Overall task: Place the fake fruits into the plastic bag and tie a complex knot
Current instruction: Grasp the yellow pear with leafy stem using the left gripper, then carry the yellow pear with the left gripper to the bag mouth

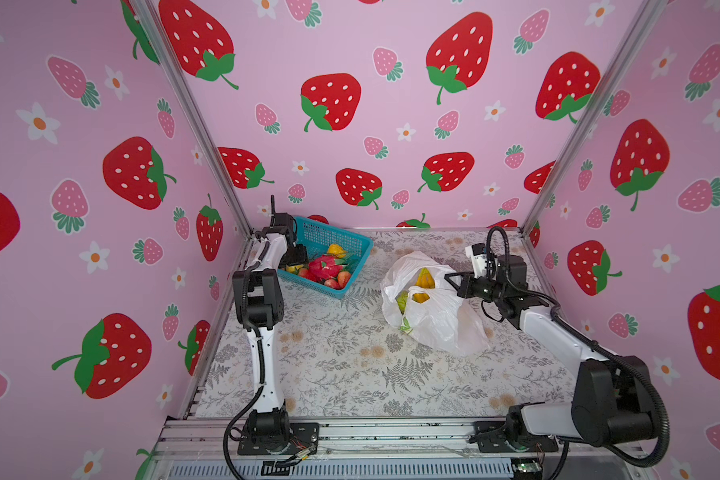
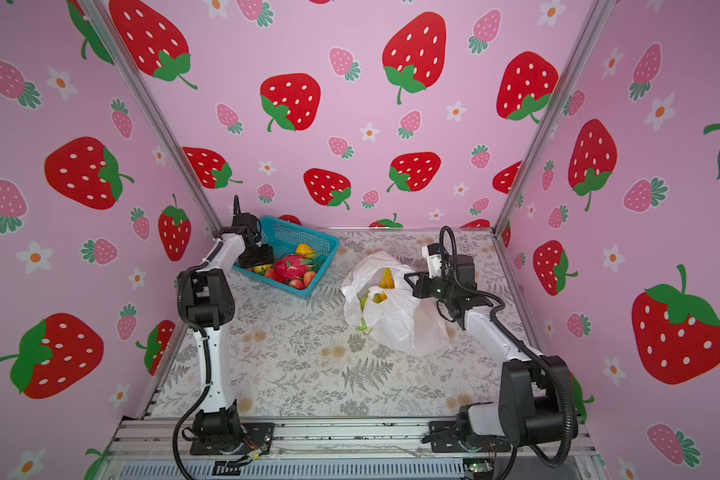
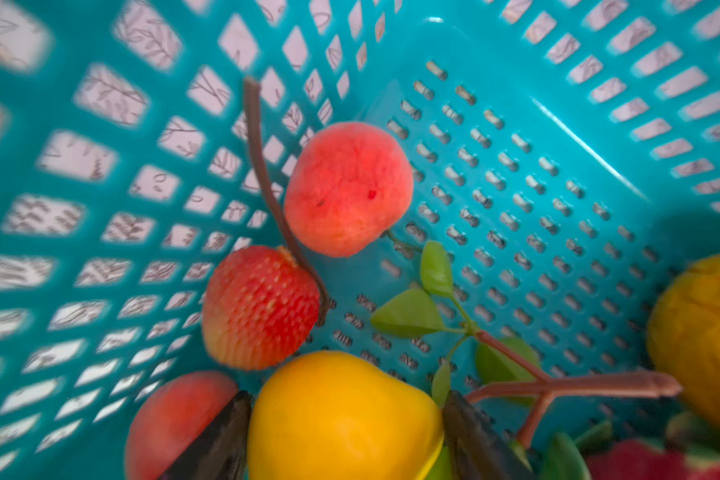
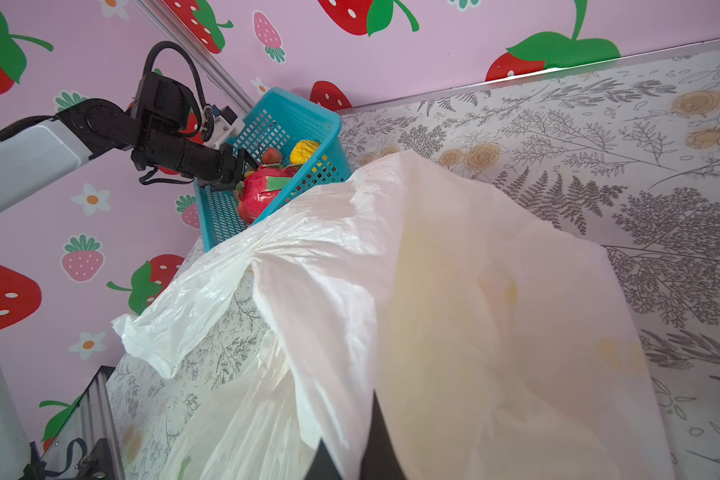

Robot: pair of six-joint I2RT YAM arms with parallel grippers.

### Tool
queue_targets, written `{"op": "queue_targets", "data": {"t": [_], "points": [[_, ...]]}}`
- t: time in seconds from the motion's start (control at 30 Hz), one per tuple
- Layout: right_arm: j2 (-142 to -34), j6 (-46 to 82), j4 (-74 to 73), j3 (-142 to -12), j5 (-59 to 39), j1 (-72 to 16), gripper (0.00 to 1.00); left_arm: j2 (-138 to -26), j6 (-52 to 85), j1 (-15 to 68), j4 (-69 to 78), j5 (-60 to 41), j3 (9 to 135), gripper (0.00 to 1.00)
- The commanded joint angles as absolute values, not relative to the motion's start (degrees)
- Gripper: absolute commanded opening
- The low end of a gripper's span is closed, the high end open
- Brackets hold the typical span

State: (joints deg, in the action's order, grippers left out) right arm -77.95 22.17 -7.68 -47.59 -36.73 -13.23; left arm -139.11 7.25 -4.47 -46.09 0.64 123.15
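**Left arm down in the basket, right arm pinching the bag open**

Top views: the left gripper (image 1: 298, 259) is dipped into the near-left corner of the teal basket (image 1: 352, 239), which sits at the back left of the table (image 1: 341, 374). A pink dragon fruit (image 1: 325, 267) and a few red and yellow fruits are piled right beside it. The bag (image 1: 437, 320) lies well apart, off to the right, mouth facing up and toward the basket, with a banana (image 1: 425, 277) and something green already inside. The right gripper (image 1: 454, 279) is at the bag's far-right rim.

Same layout in a top view from the other eye: basket (image 2: 321, 239), bag (image 2: 395, 320), left gripper (image 2: 262, 259).

Left wrist: this is the useful one. The two fingers (image 3: 221, 440) stand apart on either side of a yellow fruit (image 3: 341, 415), one each side, close to it. Can't tell if they're actually pressing yet, so I'd call it straddled, not gripped. A strawberry (image 3: 258, 307) and a peach (image 3: 348, 189) lie just beyond.

Right wrist: the right jaws are together, clamped on a fold of the bag (image 4: 433, 291), holding that edge up. The left gripper (image 4: 242, 166) shows in the basket (image 4: 308, 120) behind it.

My take: the left arm is the only one near the fruit, and once it has a grip the carry runs rightward across the table to the bag's mouth.
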Motion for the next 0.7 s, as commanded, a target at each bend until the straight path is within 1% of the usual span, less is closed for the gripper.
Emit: {"op": "queue_targets", "data": {"t": [0.0,0.1,0.17,0.27,0.4,0.67], "points": [[-78.7,21.0,-8.5,-47.6,-37.1,-13.1,0.00,-140.7,6.7,-4.6,-49.5,-1.2,125.6,0.74],[-78.9,21.0,-8.6,-47.7,-37.2,-13.0,0.00,-140.7,6.9,-4.5,-49.5,-1.2,126.1,0.69],[-78.9,21.1,-8.6,-47.7,-37.2,-13.0,0.00,-140.3,7.1,-4.5,-49.5,-1.2,126.5,0.63],[-79.0,21.1,-8.6,-47.8,-37.1,-13.1,0.00,-138.5,7.3,-4.5,-49.1,-1.2,126.7,0.56],[-78.8,21.2,-8.5,-47.6,-37.2,-13.0,0.00,-133.0,8.2,-4.6,-46.2,-1.4,124.1,0.55],[-78.5,21.6,-8.8,-47.7,-37.1,-13.0,0.00,-115.8,11.7,-4.0,-34.4,-1.7,109.2,0.54]]}}
